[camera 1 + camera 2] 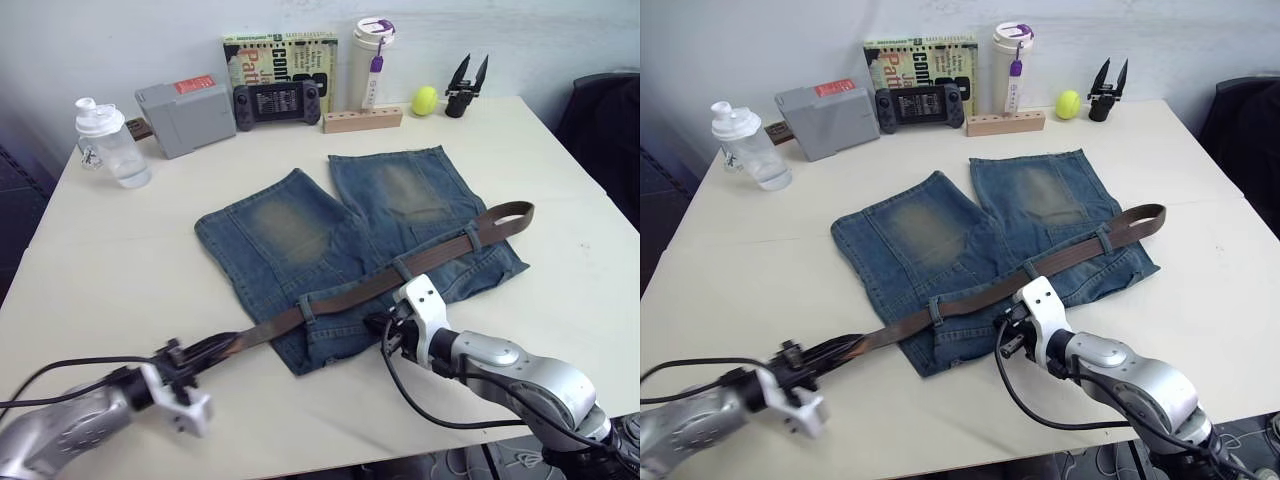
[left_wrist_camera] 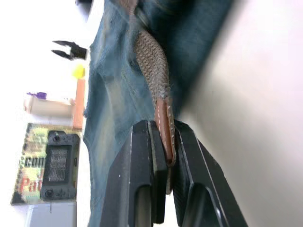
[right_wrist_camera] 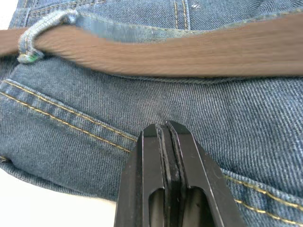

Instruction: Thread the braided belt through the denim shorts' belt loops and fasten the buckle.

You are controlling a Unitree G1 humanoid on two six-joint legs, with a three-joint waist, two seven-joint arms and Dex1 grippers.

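1. The denim shorts (image 1: 340,250) lie flat near the middle of the pale, smooth table (image 1: 120,270), with the waistband toward the near edge and both legs pointing to the far edge. The cloth is blue twill with faded yellowish patches on each leg and tan double stitching along the seams.
2. The braided belt (image 1: 400,275) is a long narrow brown strap of woven texture. It runs slantwise along the waistband under three belt loops (image 1: 403,268), short upright strips of the same denim.
3. A rounded bend of the belt reaches past the shorts toward the right edge of the table. One end trails off the shorts toward the near left corner.
4. The left tool (image 1: 190,362) is closed on that trailing end: in the left wrist view its two flat black fingers (image 2: 142,179) pinch a smooth leather tab stitched onto the weave.
5. The right tool (image 1: 385,330) rests on the denim just below the belt, at the waistband's near edge, with its black fingers (image 3: 151,175) pressed together and holding nothing that can be made out.
6. Along the far edge stand a clear plastic bottle (image 1: 108,145), a grey box (image 1: 186,115), a book (image 1: 280,60), a white tumbler (image 1: 372,58) and a yellow ball (image 1: 425,100).
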